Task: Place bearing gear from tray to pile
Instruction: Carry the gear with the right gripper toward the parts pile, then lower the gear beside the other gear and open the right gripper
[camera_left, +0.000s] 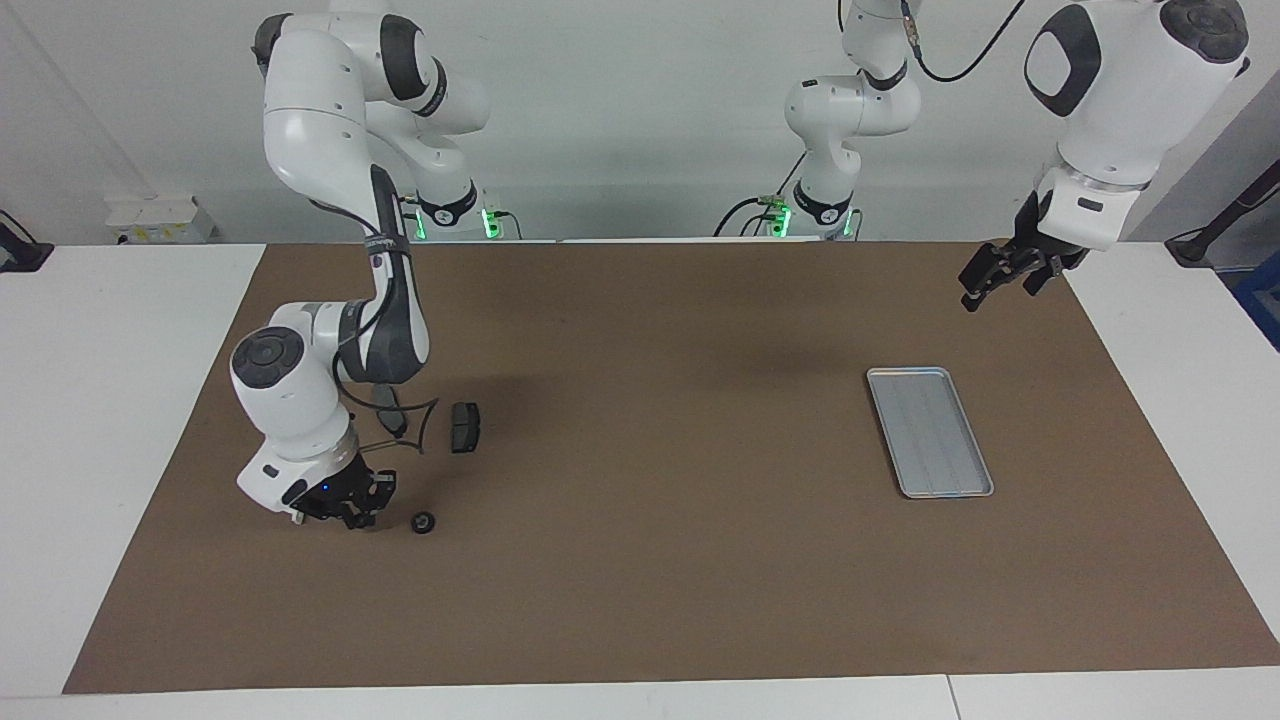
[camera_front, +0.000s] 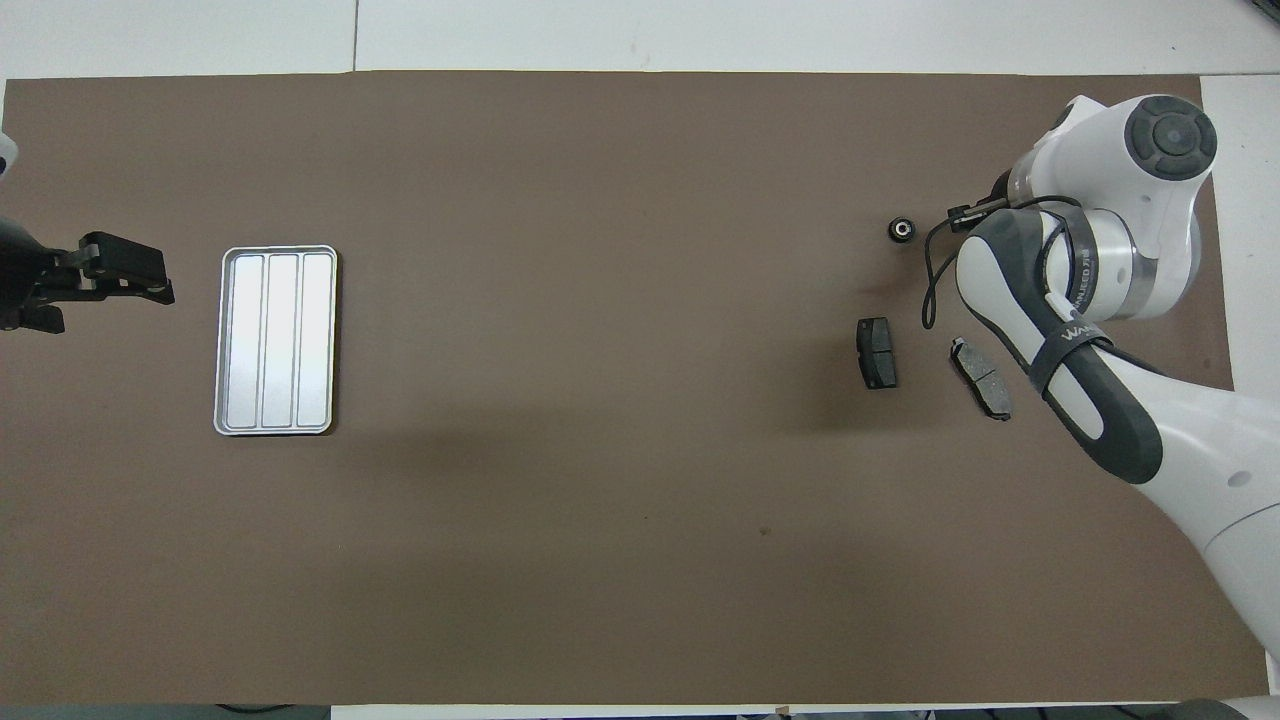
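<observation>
The right gripper (camera_left: 352, 510) is hanging low over the brown mat (camera_left: 660, 560) at the right arm's end of the table, its fingertips closed on something small. It is sitting just beside the bearing gear (camera_left: 423, 522), a small black ring with a pale centre that is lying flat on the mat, apart from the fingers. In the overhead view the gear (camera_front: 902, 229) is showing clear of the arm's white wrist, while the gripper itself is poking out from beneath that wrist.

Two dark brake pads are lying on the mat nearer to the robots than the gear. One pad (camera_left: 465, 427) is resting in plain sight; the other pad (camera_front: 981, 377) is showing fully only from overhead, half hidden by the arm's elbow in the facing view. Of the white curved bracket, only a small tip (camera_left: 297, 516) is peeking out under the right gripper's mount.

The metal tray (camera_left: 930, 431) is sitting well apart from all of this, toward the left arm's end of the table, its ridged floor bare. The left gripper (camera_left: 978, 285) is waiting in the air with its jaws spread wide and nothing between them, over the mat's edge near the tray and not touching it.
</observation>
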